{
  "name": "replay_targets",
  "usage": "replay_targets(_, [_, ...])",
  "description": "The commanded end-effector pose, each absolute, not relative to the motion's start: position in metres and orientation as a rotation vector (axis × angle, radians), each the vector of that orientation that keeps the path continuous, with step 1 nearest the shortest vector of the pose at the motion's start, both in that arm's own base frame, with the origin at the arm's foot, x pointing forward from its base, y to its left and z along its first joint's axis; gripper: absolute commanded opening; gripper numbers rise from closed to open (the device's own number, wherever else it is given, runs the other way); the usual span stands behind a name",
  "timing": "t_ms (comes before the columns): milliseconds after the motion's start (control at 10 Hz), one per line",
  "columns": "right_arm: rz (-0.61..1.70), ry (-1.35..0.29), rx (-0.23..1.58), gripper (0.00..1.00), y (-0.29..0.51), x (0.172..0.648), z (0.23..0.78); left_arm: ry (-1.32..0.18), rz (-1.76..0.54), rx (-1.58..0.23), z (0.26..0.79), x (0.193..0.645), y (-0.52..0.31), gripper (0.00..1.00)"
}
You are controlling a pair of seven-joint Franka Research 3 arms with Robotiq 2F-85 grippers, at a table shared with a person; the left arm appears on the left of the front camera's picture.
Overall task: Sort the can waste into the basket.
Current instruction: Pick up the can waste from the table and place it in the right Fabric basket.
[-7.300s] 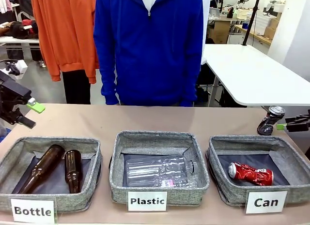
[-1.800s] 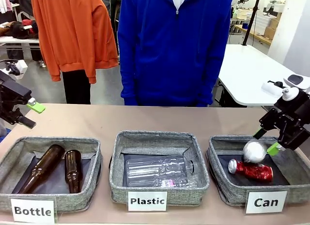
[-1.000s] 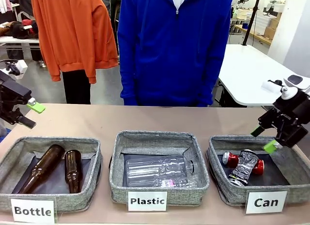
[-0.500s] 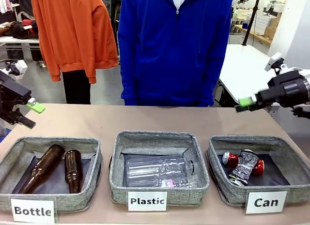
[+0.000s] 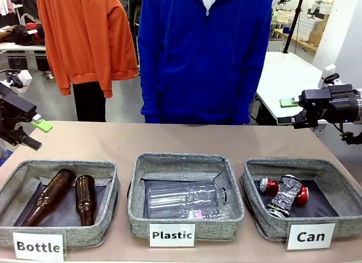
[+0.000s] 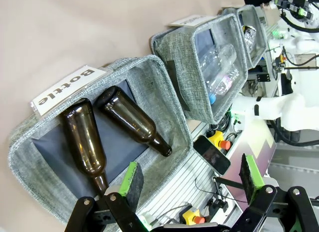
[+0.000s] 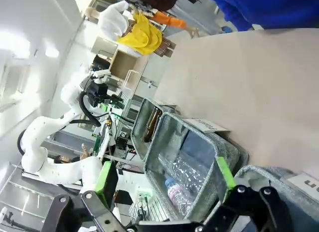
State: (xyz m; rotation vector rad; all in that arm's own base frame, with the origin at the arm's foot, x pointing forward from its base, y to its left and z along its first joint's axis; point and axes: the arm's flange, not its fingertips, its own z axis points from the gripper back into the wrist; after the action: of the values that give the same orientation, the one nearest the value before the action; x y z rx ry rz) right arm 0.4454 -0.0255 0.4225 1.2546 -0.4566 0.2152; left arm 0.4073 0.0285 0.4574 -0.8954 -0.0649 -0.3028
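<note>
Both cans already lie in the Can basket (image 5: 257, 218): the red can (image 5: 270, 187) on its side on the dark base, and the dark can (image 5: 284, 196) tilted across it, so the sort looks done to you. Your right gripper (image 5: 289, 111) hangs above and behind that basket, well apart from it, fingers spread with nothing between them; your left gripper (image 5: 35, 133) sits at the far left over the table edge, also spread wide and empty, as its wrist view confirms with both green pads (image 6: 130, 177) apart. If you need to lift a can again, expect it to be very light, thin crumpled metal that gives under pressure, with sharp creases and a slick painted skin. Take it across the flattened body where the folds give the pads something to bite, not on the rounded silver end, which may slip. The baskets are soft grey woven fabric with floppy walls, so a gripper brushing a rim will push it in instead of stopping. Glass bottles (image 5: 85, 198) and two clear plastic bottles (image 5: 184, 201) fill the other two baskets.
</note>
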Motion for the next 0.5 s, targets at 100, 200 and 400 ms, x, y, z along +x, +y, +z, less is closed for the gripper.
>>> replay_targets(100, [0.226,-0.456,1.264,1.0,-0.0239,0.4442,0.4256,-0.064,-0.307,-0.886,0.4577,0.405,0.0271,1.0])
replay_targets(200, [0.226,-0.456,1.264,1.0,-0.0239,0.4442,0.4256,-0.064,-0.307,-0.886,0.4577,0.405,0.0271,1.0])
replay_targets(400, [0.226,-0.456,1.264,1.0,-0.0239,0.4442,0.4256,-0.064,-0.307,-0.886,0.4577,0.405,0.0271,1.0])
